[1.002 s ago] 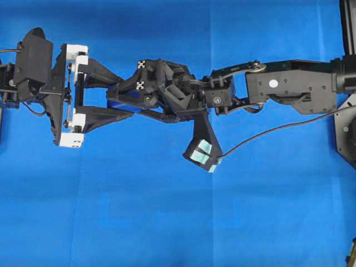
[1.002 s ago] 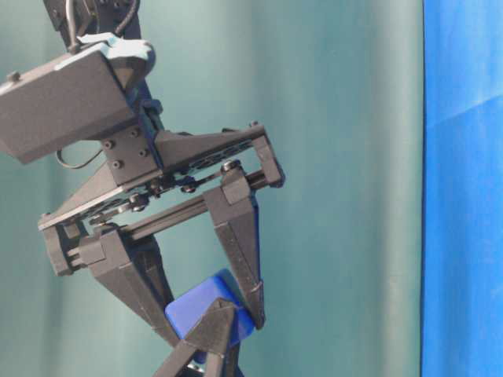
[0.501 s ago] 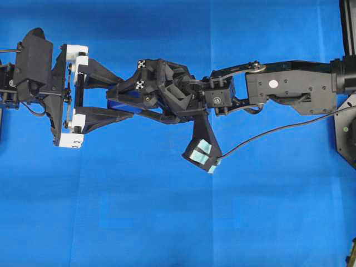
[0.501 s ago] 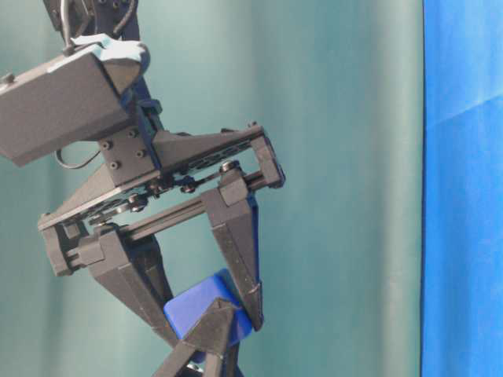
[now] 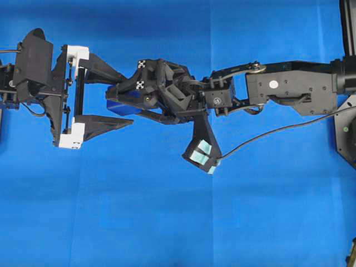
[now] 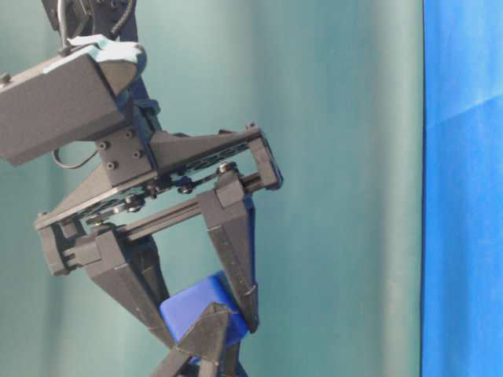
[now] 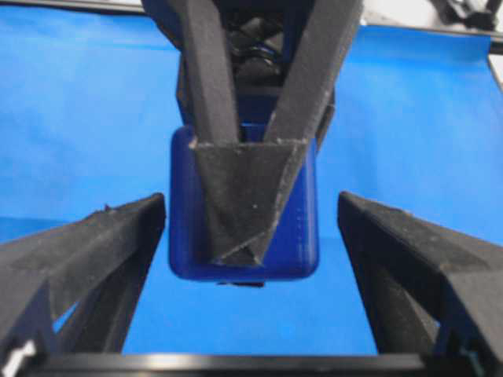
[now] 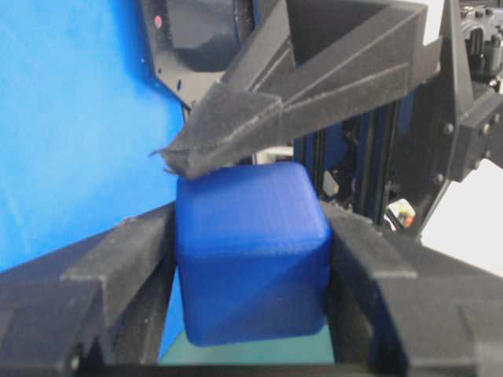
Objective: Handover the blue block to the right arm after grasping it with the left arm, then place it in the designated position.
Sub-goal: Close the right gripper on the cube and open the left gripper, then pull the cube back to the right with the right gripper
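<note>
The blue block [image 5: 118,105] hangs in the air above the blue cloth [image 5: 167,211], which shows no marker for the designated position. My all-black right gripper [image 5: 123,99] is shut on it, a finger pressed on each side of the cube [image 8: 247,259]. The left gripper [image 5: 128,98], with white brackets, stands open around the same spot. Its fingers [image 7: 86,259] sit only just clear of the block [image 7: 302,228], with narrow gaps. From table level the block [image 6: 192,305] is pinched between the right gripper's downward fingers [image 6: 236,259].
A black cable [image 5: 267,133] trails from the right arm's wrist camera [image 5: 200,153] towards a black base [image 5: 347,133] at the right edge. A green curtain [image 6: 338,157] backs the table-level view.
The left gripper has opened: its two fingers spread away from the block. The right gripper has kept its hold, and both arms stay nearly still.
</note>
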